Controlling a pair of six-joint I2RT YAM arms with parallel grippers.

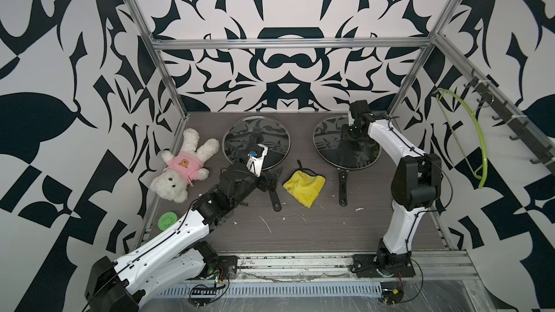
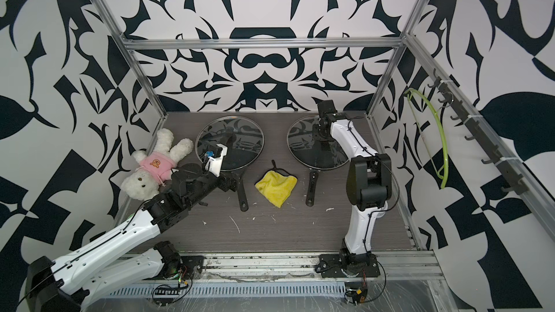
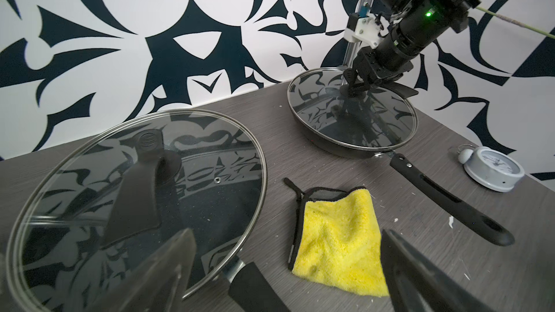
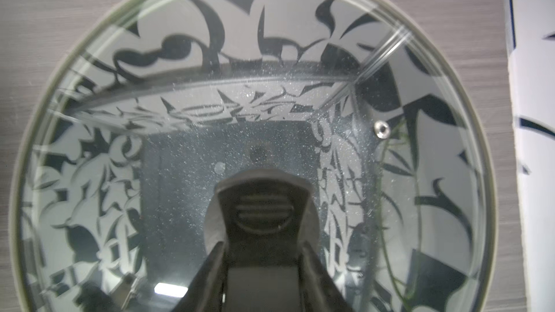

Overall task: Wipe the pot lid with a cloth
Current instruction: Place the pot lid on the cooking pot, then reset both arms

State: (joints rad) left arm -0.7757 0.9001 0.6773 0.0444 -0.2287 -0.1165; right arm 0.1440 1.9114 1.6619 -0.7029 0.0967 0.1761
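Right claw [image 4: 262,246] flanks lid handle [image 4: 261,202] | alarm clock [image 3: 492,169]: left-wrist view only

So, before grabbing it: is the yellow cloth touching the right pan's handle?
Apart: in both top views bare table shows between cloth and handle.

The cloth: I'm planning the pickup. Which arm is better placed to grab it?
Left, probably. The left gripper is open, low beside the cloth, which lies just ahead of its fingers. The right gripper is over at the lid handle, flanking it.
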